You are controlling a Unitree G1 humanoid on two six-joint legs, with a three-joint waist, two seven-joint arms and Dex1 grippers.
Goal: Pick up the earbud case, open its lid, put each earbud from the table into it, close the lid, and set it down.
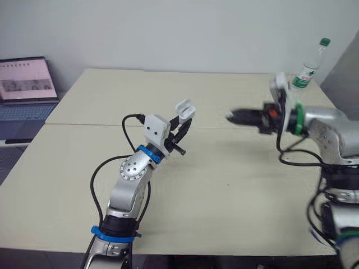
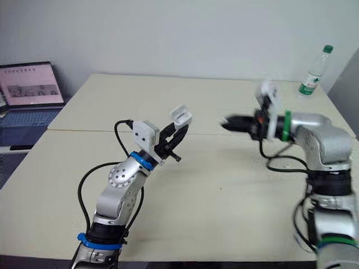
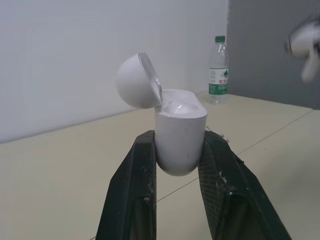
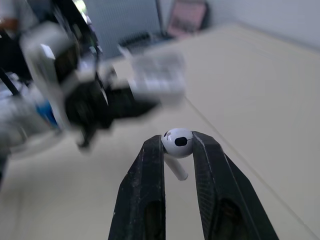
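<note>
**Left gripper clamps open case; right gripper clamps earbud**

Your left gripper is raised above the table. Its fingers are narrowed onto the lower body of the case, one on each side. The case stands upright between them, clear of the table. Its lid is hinged back and open. Something glossy shows in the cavity, but what it is cannot be told.

Your right gripper is held in the air over the right part of the table and points toward the left gripper. The two are near each other but not touching. Its fingers are pinched on the rounded head of the earbud, and the stem hangs down between them. In the right wrist view the case lies ahead of the earbud, blurred.

A bottle stands upright at the far right edge of the table. An open laptop sits beside the table on the left.
</note>
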